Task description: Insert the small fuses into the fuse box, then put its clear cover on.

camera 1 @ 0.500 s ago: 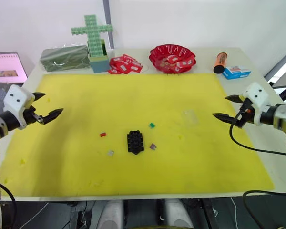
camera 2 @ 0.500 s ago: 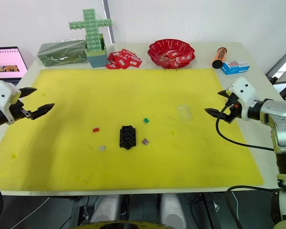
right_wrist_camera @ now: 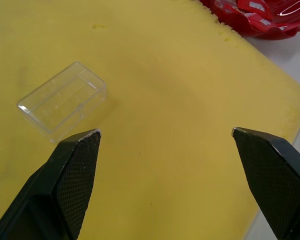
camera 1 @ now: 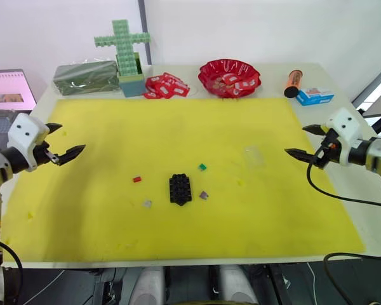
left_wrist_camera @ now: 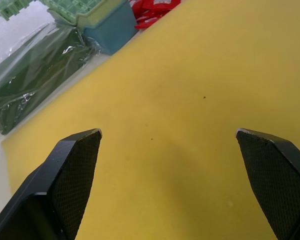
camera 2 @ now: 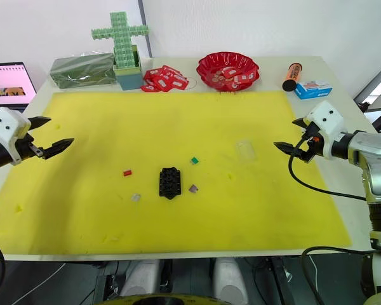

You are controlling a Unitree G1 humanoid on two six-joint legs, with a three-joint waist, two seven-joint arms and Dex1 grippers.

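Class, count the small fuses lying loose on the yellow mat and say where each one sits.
4, all around the fuse box: red fuse and grey fuse on its left, green fuse and purple fuse on its right.

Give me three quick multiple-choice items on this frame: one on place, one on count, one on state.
1. Where is the clear cover?
A. on the fuse box
B. on the yellow mat, right of the fuse box
C. in the red bowl

2. How many small fuses lie loose on the mat?
A. two
B. three
C. four

3. The right gripper is:
A. open, empty
B. shut on the cover
C. shut on a fuse

Answers: 1 B, the cover lies on the yellow mat apart from the fuse box. 2 C, red, green, purple and grey. 3 A, its fingers are spread with nothing between.
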